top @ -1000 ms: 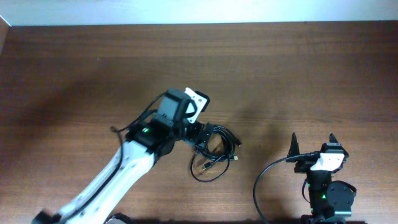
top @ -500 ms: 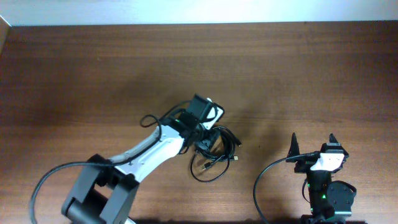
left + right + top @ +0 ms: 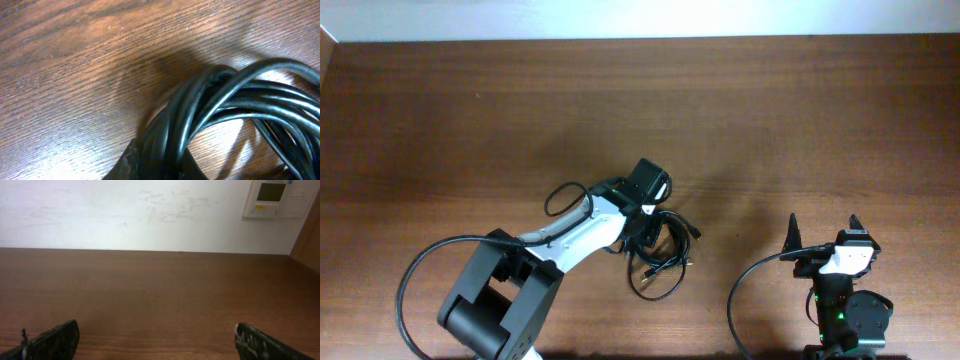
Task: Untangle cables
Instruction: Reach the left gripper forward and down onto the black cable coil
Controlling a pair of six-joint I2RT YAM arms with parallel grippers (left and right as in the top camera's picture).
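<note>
The cables [image 3: 667, 252] lie as one tangle of thin black loops just right of the table's middle, with gold-tipped plugs [image 3: 647, 270] toward the front. My left gripper [image 3: 643, 228] is down on the tangle's left side. In the left wrist view a bunch of several cable strands [image 3: 235, 97] runs straight between the two dark fingers [image 3: 128, 162], which press on it from both sides: the left gripper [image 3: 165, 162] is shut on the cables. My right gripper [image 3: 823, 228] rests at the front right, away from the tangle. The right gripper [image 3: 157, 340] is open and holds nothing.
The left arm's thicker black wire [image 3: 562, 196] loops beside its wrist. The right arm's wire [image 3: 742, 295] curves along the front edge. A pale wall [image 3: 150, 215] with a control panel [image 3: 272, 197] stands behind the table's far edge [image 3: 640, 40].
The left arm has come down onto the tangle and its jaws have closed from wide open onto a bunch of strands. The loops shifted slightly. The right arm has not moved.
</note>
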